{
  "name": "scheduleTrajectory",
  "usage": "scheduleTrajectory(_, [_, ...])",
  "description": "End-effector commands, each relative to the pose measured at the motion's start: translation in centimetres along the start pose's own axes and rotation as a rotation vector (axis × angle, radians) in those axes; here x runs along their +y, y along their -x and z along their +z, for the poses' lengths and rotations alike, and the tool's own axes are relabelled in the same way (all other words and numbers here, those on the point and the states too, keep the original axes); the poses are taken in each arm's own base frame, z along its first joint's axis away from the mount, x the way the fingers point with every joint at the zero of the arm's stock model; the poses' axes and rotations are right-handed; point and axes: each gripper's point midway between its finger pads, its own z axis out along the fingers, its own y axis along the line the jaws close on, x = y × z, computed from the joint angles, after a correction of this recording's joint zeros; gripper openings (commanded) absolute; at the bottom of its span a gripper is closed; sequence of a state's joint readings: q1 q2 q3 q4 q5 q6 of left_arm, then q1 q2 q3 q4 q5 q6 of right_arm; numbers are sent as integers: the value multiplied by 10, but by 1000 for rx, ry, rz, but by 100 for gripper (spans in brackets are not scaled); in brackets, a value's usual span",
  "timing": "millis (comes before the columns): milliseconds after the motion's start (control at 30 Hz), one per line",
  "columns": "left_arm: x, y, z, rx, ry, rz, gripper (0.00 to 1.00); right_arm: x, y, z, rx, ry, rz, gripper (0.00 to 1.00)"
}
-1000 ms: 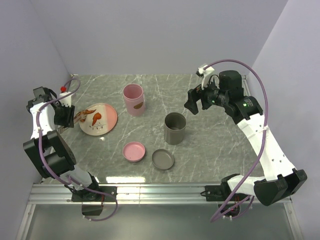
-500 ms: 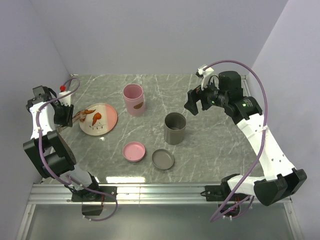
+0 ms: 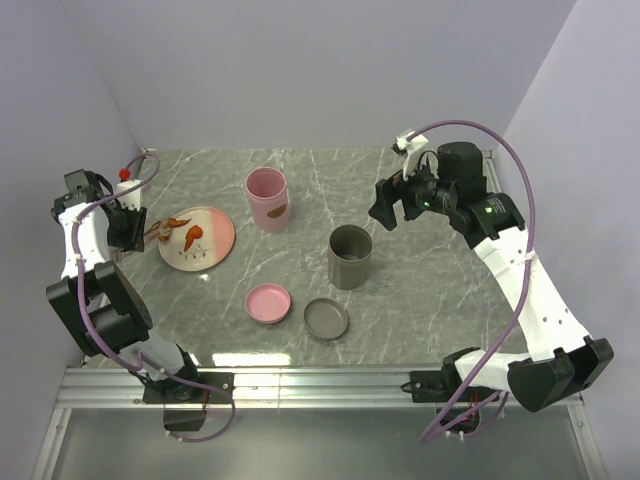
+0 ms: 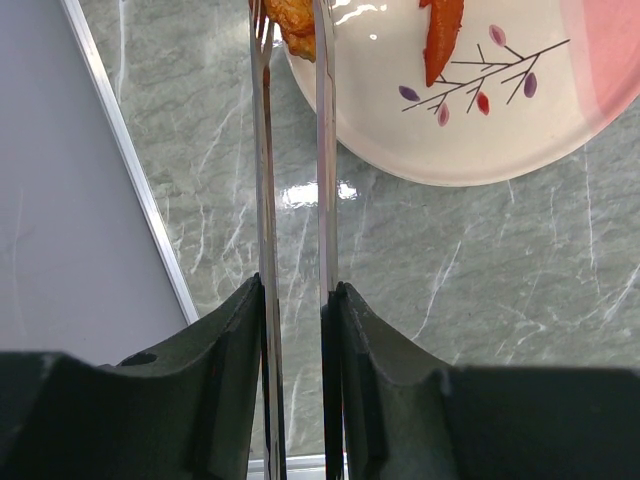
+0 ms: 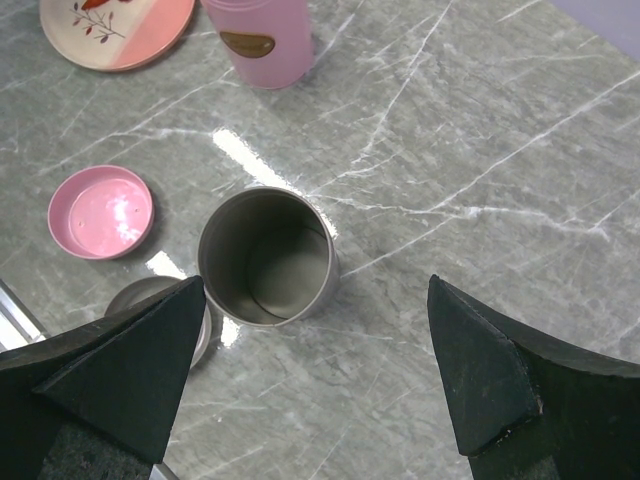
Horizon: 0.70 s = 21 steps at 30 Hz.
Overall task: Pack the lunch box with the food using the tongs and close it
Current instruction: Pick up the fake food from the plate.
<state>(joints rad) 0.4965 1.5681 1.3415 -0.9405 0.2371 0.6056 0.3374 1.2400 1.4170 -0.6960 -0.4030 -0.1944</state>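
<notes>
Tongs sit clamped between the narrowed jaws of the left gripper, close to the table's metal edge strip and the side wall. The two tips flank an orange food piece at the plate's rim, with a red shrimp-like bit further in. Bare marble lies beside the plate. The right gripper, spread wide and holding nothing, hangs above the open grey canister mid-table, with the pink lid nearby.
</notes>
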Motion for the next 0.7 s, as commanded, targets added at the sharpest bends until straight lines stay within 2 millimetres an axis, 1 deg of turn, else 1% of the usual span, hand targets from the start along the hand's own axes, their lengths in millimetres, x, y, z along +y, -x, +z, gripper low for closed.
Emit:
scheduleTrajectory(0, [5, 21, -23, -78, 45, 15, 32, -1, 8, -5, -39, -3, -7, 99])
scheduleTrajectory(200, [9, 22, -25, -74, 60, 16, 33, -1, 10, -6, -42, -6, -6, 98])
scheduleTrajectory(333, [8, 22, -23, -70, 50, 7, 38, -2, 11, -7, -47, -10, -11, 98])
scheduleTrajectory(367, [9, 24, -24, -72, 51, 9, 38, -1, 10, -7, -46, -8, -10, 98])
scheduleTrajectory(500, [9, 25, -25, -73, 49, 9, 33, -2, 9, -7, -43, -11, -12, 98])
scheduleTrajectory(633, [7, 30, -32, -94, 49, 18, 30, -2, 11, -8, -46, -10, -11, 98])
scheduleTrajectory(667, [7, 32, -36, -101, 50, 18, 27, -2, 12, -8, -48, -10, -11, 98])
